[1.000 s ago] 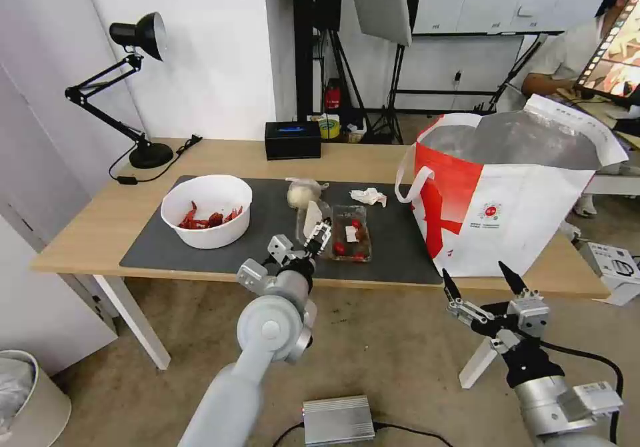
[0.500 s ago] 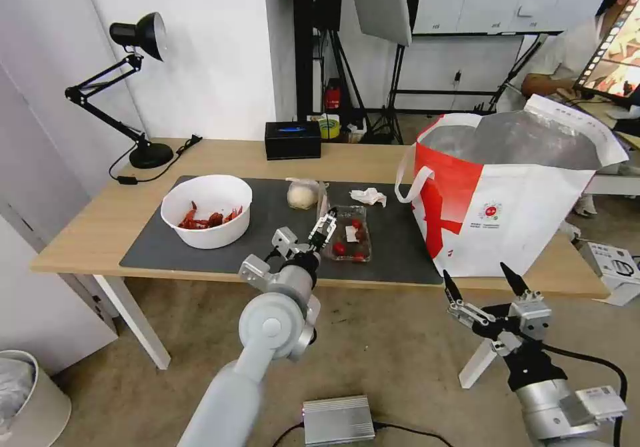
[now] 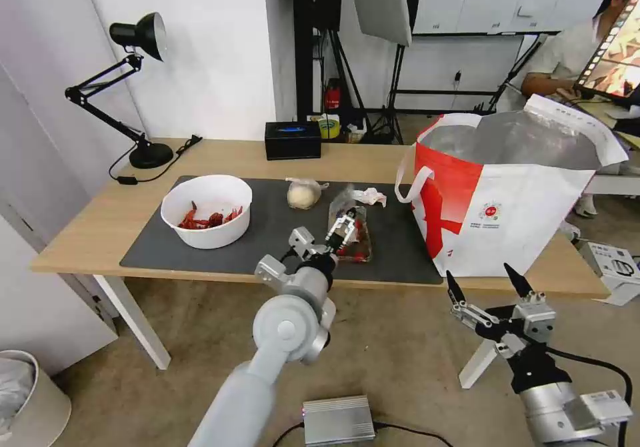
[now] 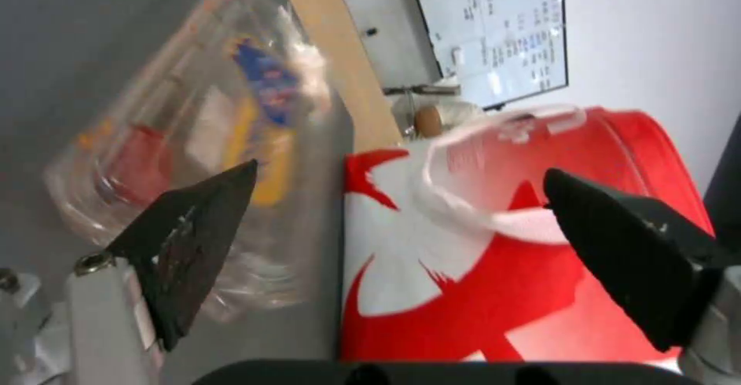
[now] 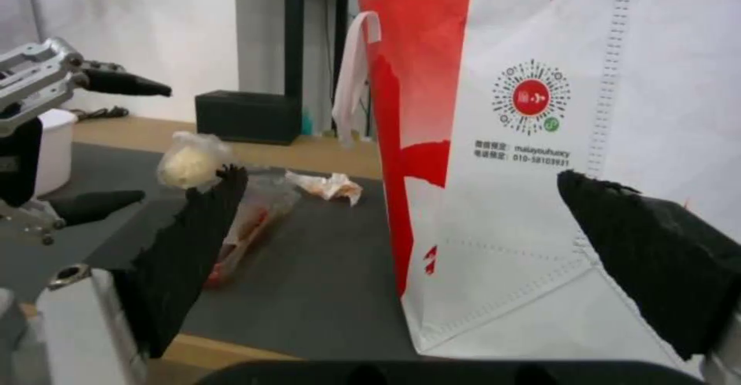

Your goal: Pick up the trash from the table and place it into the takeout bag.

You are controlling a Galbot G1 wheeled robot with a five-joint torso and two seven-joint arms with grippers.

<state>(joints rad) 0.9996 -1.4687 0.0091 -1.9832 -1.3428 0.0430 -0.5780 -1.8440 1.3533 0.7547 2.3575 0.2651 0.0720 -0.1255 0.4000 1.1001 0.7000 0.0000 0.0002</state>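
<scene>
Head view: bowl [image 3: 207, 219] w/ red shells, clamshell tray [image 3: 351, 228] w/ red scraps.

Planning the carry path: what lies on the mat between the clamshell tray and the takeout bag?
Bare dark mat, seen in the head view, separates the clamshell tray from the takeout bag; the crumpled tissue sits farther back.

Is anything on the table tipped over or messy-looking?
Yes. The clear clamshell tray with red scraps sits flat on the grey mat, its lid tilted up, right by the open left tool. A crumpled tissue lies loose just behind it. The bowl and the takeout bag stand upright.
</scene>
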